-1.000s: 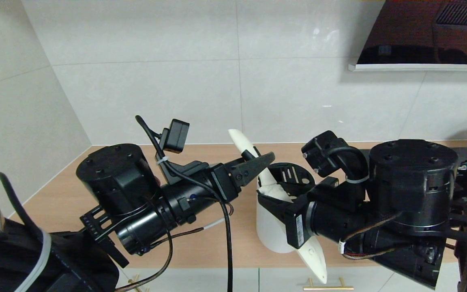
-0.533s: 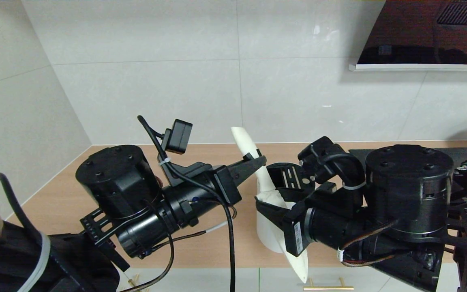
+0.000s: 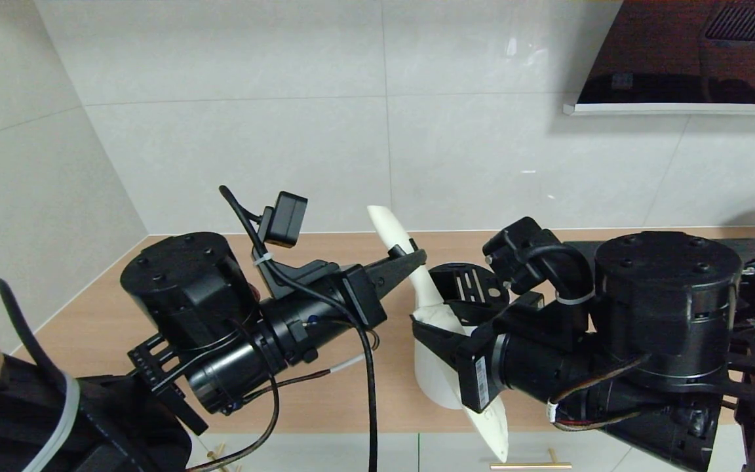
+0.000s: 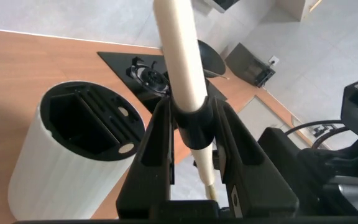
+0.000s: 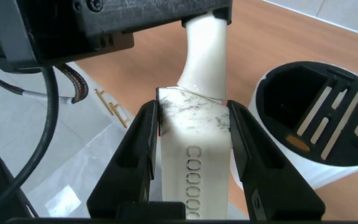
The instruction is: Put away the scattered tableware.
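A long white knife hangs tilted over the wooden counter, held by both grippers. My left gripper (image 3: 410, 259) is shut on its round handle (image 4: 179, 68). Lower down, my right gripper (image 3: 440, 324) is shut on the wider part of the knife (image 5: 194, 143), where small ovals show. The blade tip (image 3: 492, 426) points down past the counter's front edge. Just behind and beside the knife stands a white cylindrical utensil holder (image 3: 433, 373) with a black slotted insert (image 5: 316, 118); in the left wrist view the holder (image 4: 67, 155) stands beside the left gripper (image 4: 188, 115).
A black hob (image 4: 148, 68) lies on the counter to the right of the holder. A dark range hood (image 3: 692, 59) hangs at the upper right. The tiled wall (image 3: 286, 131) closes the back and left. Cabinet handles (image 3: 528, 465) show under the counter edge.
My right gripper and the lower part of the knife have shifted slightly left; the blade tip now hangs a little further left. The holder has not moved.
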